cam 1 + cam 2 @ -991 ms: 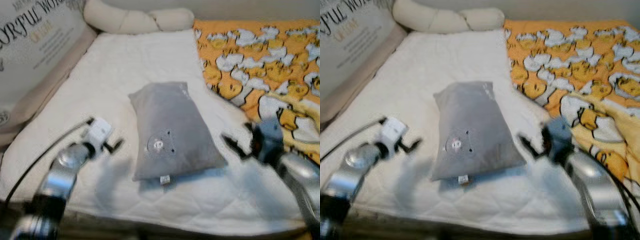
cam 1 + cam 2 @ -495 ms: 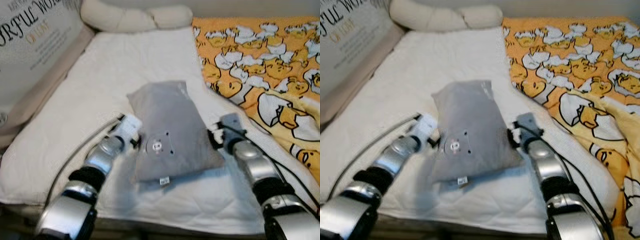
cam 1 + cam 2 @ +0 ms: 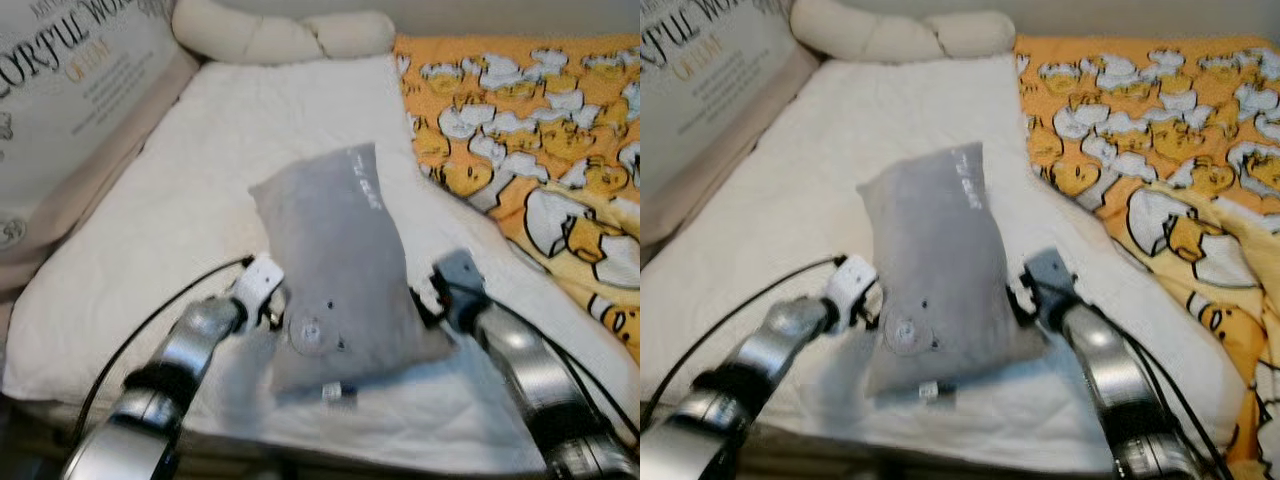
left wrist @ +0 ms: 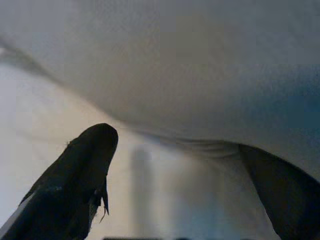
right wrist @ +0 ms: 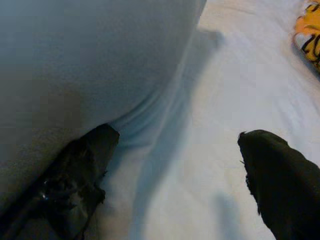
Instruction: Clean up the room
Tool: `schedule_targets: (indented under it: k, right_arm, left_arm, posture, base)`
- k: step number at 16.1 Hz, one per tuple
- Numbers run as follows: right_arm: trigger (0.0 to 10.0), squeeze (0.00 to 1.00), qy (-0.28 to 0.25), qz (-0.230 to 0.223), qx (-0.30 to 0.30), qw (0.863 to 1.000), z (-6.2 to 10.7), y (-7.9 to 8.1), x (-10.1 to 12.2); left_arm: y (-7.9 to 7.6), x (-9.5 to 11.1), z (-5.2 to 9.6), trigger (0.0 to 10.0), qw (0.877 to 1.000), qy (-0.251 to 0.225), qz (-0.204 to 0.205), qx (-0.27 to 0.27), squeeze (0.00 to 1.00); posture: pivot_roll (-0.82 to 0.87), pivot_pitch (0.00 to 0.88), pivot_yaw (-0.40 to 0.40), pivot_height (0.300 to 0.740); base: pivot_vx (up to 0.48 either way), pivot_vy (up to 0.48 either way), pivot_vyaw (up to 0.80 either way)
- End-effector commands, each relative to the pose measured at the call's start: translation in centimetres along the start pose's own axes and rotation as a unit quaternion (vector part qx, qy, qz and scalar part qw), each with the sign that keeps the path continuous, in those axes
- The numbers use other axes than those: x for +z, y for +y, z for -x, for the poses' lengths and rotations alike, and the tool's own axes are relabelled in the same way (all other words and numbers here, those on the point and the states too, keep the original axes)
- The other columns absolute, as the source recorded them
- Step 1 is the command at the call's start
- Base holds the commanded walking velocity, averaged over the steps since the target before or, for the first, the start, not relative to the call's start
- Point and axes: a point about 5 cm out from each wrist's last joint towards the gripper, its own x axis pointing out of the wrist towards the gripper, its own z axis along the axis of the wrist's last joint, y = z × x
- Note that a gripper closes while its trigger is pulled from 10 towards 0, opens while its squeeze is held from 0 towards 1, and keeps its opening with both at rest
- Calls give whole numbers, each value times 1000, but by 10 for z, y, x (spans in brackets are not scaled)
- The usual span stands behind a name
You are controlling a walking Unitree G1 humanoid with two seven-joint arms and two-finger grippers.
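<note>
A: While both arms reach in, where's the grey pillow [image 3: 340,260]?

B: On the white mattress [image 3: 200,180], near edge, squeezed betw. both grippers. Yellow duck blanket [image 3: 540,140] to its right.

A: Left gripper [image 3: 272,300]?

B: Against pillow's left side, fingers [image 4: 75,175] apart, one under the fabric.

A: Right gripper [image 3: 425,300]?

B: At pillow's right side, fingers [image 5: 80,170] spread wide, one touching the pillow.

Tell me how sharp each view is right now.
Left and right eye views: mildly soft, but the grey pillow and both arms read fine. Left wrist view: pillow is a featureless blur, too close. Right wrist view: blurred too, the black fingers being the sharpest.
</note>
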Motion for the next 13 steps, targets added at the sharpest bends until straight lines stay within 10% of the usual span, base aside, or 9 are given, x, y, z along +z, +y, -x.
schedule_targets:
  k: [1,7,12,13]
  right_arm:
    - [10000,0,-25,-6,33,999,10,8,11]
    - [10000,0,-21,-21,-5,1000,48,-3,18]
    - [10000,0,54,-46,-80,994,50,-12,-15]
    - [10000,1000,61,-77,-96,991,52,-16,-21]
  left_arm:
    - [-7,13,7,10000,998,-31,-17,-43,0]
    - [-7,24,37,10000,996,-55,-38,-54,0]
    - [5,-12,45,10000,1000,-1,-10,10,0]
    - [10,-21,49,10000,1000,7,1,28,75]
  posture:
    - [7,0,83,740]
    - [1,0,95,740]
    - [2,0,99,740]
    - [2,0,100,740]
  base:
    - [0,0,0]
    - [0,0,0]
    - [0,0,0]
    - [0,0,0]
